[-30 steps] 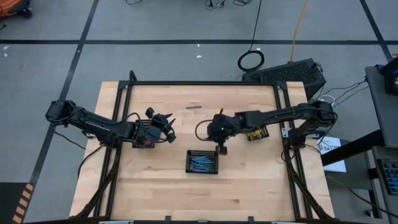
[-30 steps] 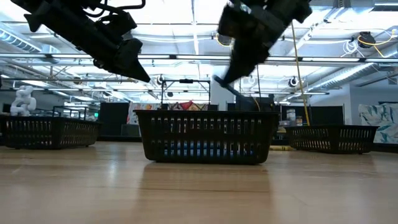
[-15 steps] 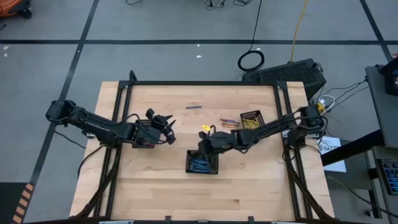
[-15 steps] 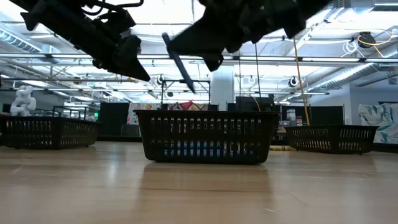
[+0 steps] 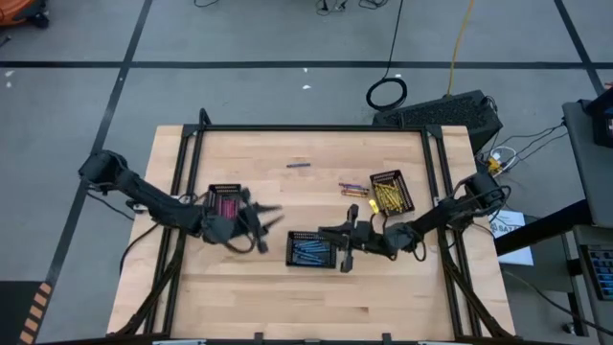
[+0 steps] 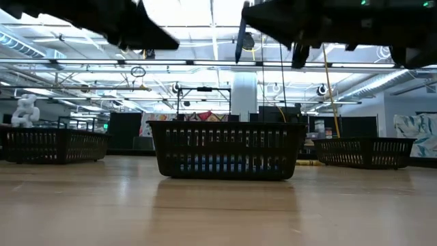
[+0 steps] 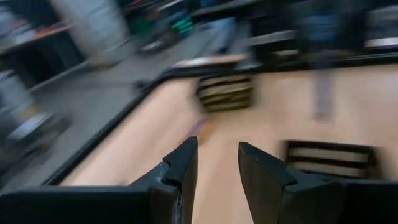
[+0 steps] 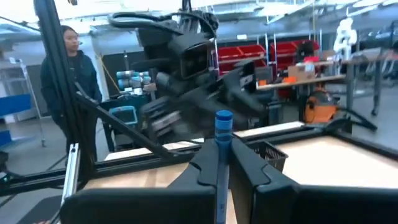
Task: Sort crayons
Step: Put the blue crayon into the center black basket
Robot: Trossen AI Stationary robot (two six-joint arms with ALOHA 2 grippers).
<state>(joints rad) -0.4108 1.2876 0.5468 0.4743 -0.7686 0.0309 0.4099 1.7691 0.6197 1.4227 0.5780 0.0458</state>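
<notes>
While my right gripper point(image 5: 345, 251) hangs at the right end of the middle black mesh plastic tray point(image 5: 312, 249), its fingers point(image 8: 249, 167) are pressed onto a thin blue crayon point(image 8: 223, 138) that stands upright between them, its tip poking above the pads in the right wrist view. That middle tray already holds a row of blue crayons point(image 5: 309, 251), which I can also make out through the basket wall point(image 6: 227, 152) in the low view.

My left gripper point(image 5: 257, 230) sits over bare wood between the middle tray and the left black tray point(image 5: 225, 200), which carries pink and red crayons point(image 5: 226, 205). Its fingers point(image 7: 180, 167) are spread a little with nothing between them (the left wrist view is streaked, so finer detail is lost to me).

On the right side of the light wooden table point(image 5: 249, 297), a third black tray point(image 5: 391, 191) holds yellow crayons point(image 5: 389, 195). Just beside it lie a few loose crayons point(image 5: 352, 189) in orange, yellow and a darker shade; I cannot tell the darker colour exactly. One dark crayon point(image 5: 298, 165) lies alone near the far edge, well apart from the trays.

Beyond the table, a person in dark clothing point(image 8: 76, 74) stands in the right wrist view.
</notes>
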